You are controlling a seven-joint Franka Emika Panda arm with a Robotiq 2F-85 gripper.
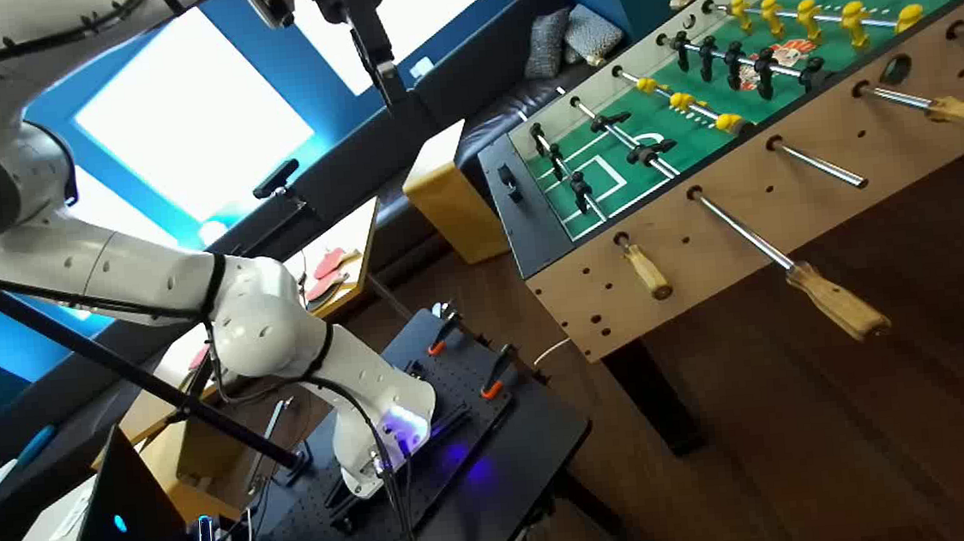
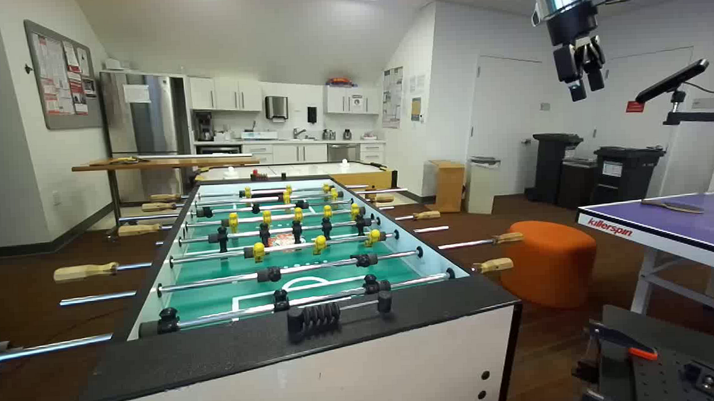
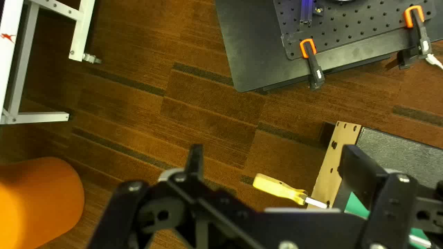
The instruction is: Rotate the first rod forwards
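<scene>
The first rod (image 1: 562,171) is a metal rod with black players, at the near end of the green foosball table. It also shows in an exterior view (image 2: 336,296). Its short wooden handle (image 1: 647,273) sticks out of the table's side panel; it shows too in an exterior view (image 2: 494,265). In the wrist view the handle (image 3: 278,187) lies between my fingers, well below them. My gripper (image 3: 277,166) is open and empty, with its fingers wide apart. In both exterior views the gripper (image 1: 385,80) (image 2: 586,87) is high in the air, apart from the handle and the table.
A longer wooden handle (image 1: 837,298) sticks out on the second rod, with a bare rod end (image 1: 818,162) beyond it. The robot's black base table (image 3: 263,65) with orange clamps stands near the foosball table's corner. An orange stool (image 2: 549,264) and a purple table (image 2: 690,215) stand nearby.
</scene>
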